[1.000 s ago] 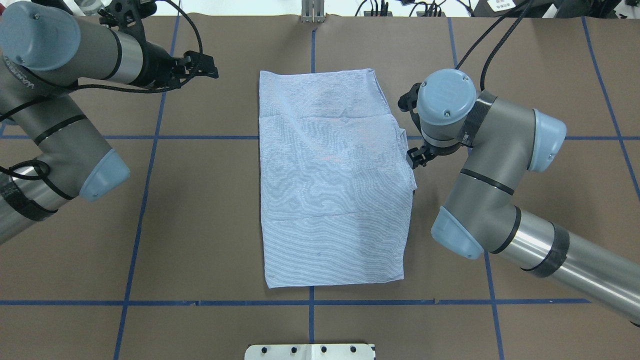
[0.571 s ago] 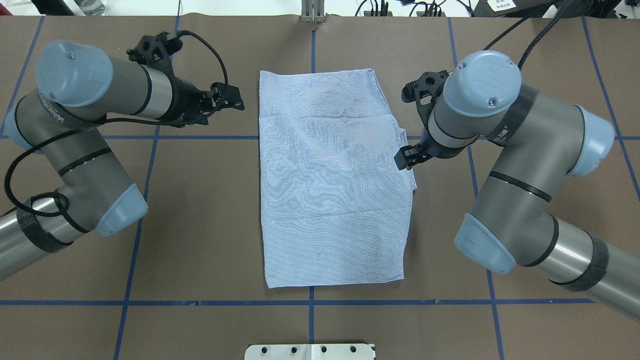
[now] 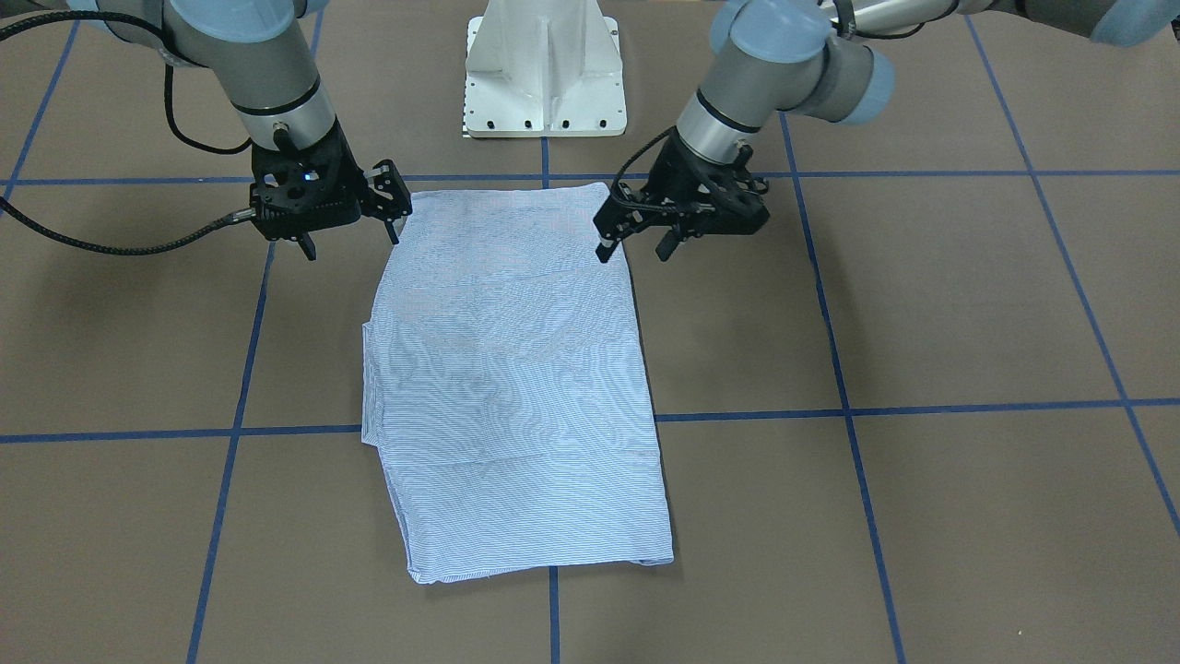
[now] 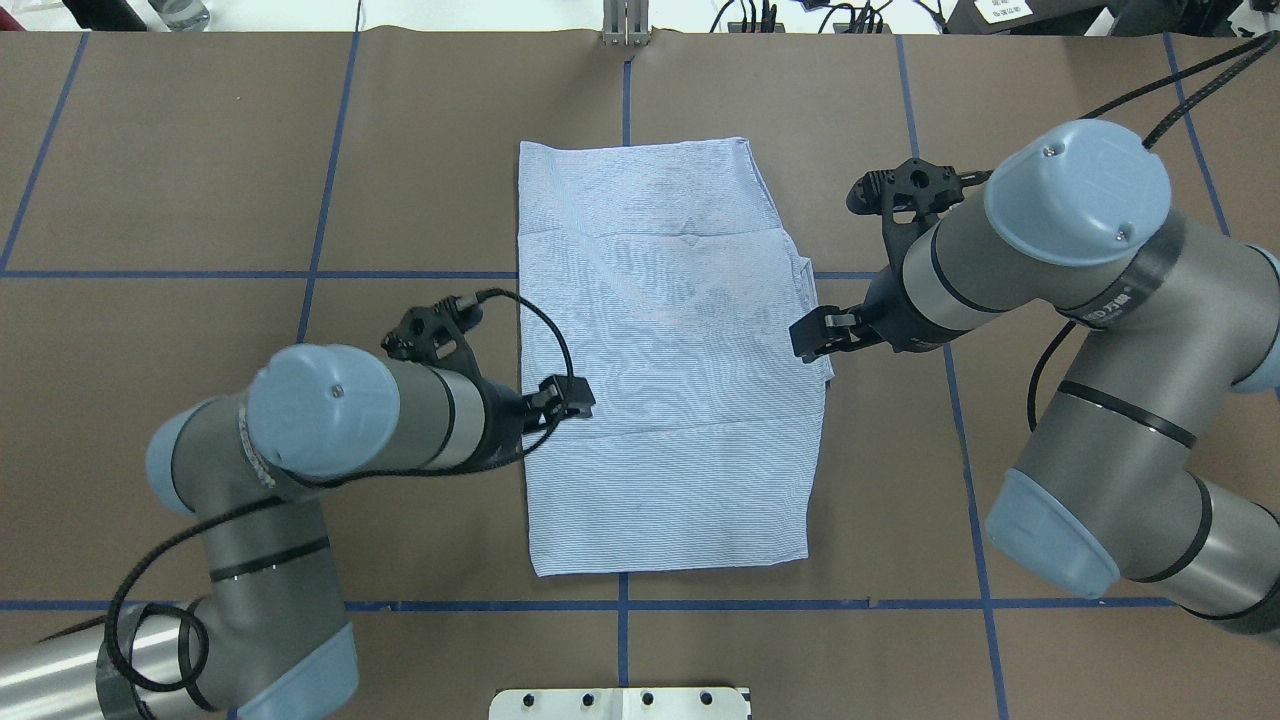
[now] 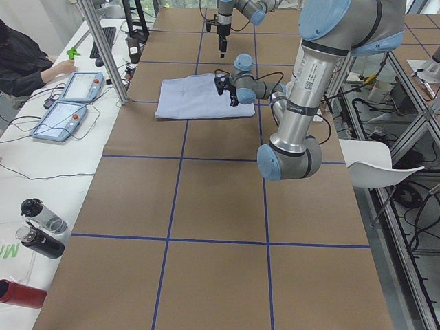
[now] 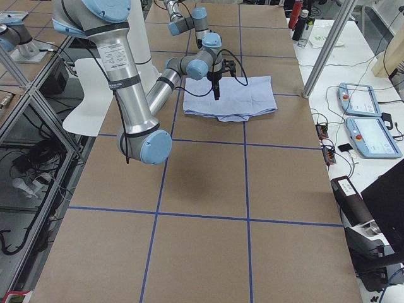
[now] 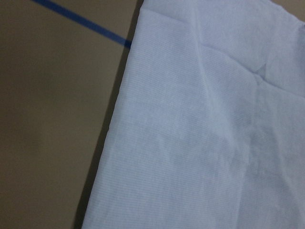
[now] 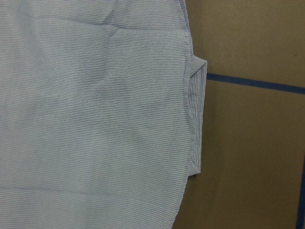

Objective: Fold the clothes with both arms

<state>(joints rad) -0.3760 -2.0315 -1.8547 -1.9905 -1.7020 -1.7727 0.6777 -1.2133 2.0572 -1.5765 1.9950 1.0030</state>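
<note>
Taking twelve as straight out from the robot, the shirt (image 4: 670, 360) lies flat at the centre of the table (image 4: 200, 200), already brought in to a long rectangle running twelve to six, with no sleeves showing. A small flap (image 8: 196, 119) of an under layer pokes out along its three o'clock edge.

The left gripper (image 4: 570, 397) hangs over the nine o'clock edge and the right gripper (image 4: 810, 335) over the three o'clock edge, facing each other across the cloth. In the front view both sets of fingers are spread and empty. Neither wrist camera shows a fingertip on the fabric, so I read them as hovering above it, not touching. How far along each edge they sit is hard to pin down, since the overhead puts them about mid-length and the front view puts them closer to the six o'clock end.

To my eye the lengthwise folds are done and the crosswise fold is in hand, with the arms lining up for a two-point pick. Next, both need to come down onto their edges at matching spots, and the right one has to gather that stray flap along with the layers above it. Then they close, lift level, and carry one end over the other together so the rectangle doesn't skew.
</note>
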